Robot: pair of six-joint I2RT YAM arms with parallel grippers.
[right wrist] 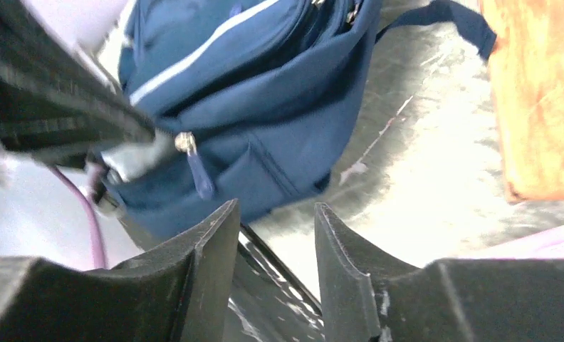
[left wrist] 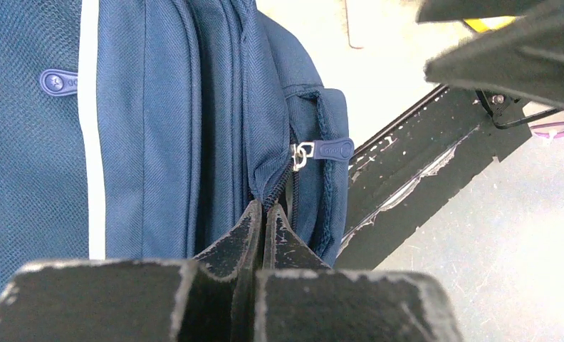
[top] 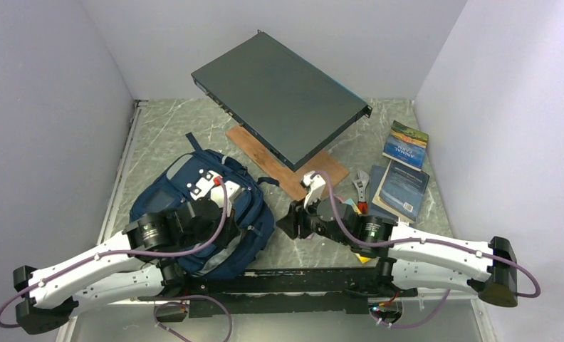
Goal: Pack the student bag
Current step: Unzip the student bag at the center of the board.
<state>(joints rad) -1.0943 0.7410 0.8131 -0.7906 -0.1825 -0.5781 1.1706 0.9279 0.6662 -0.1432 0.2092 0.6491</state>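
The student bag (top: 183, 187), navy blue with light stripes, lies on the table's left half. My left gripper (top: 236, 229) is at its lower right side. In the left wrist view the jaws (left wrist: 265, 214) are shut on the bag's fabric edge (left wrist: 194, 128) beside a zip, just below a blue zip pull (left wrist: 332, 151). My right gripper (top: 290, 224) is open and empty, a little to the right of the bag. In the right wrist view its gap (right wrist: 275, 214) faces the bag's side pocket (right wrist: 265, 135) and a hanging zip pull (right wrist: 197, 174).
A big dark grey flat device (top: 283, 96) lies tilted at the back on a wooden board (top: 288, 169). Three books (top: 406, 142) (top: 404, 187) and a wrench (top: 362, 187) lie at the right. A black rail (top: 300, 274) runs along the near edge.
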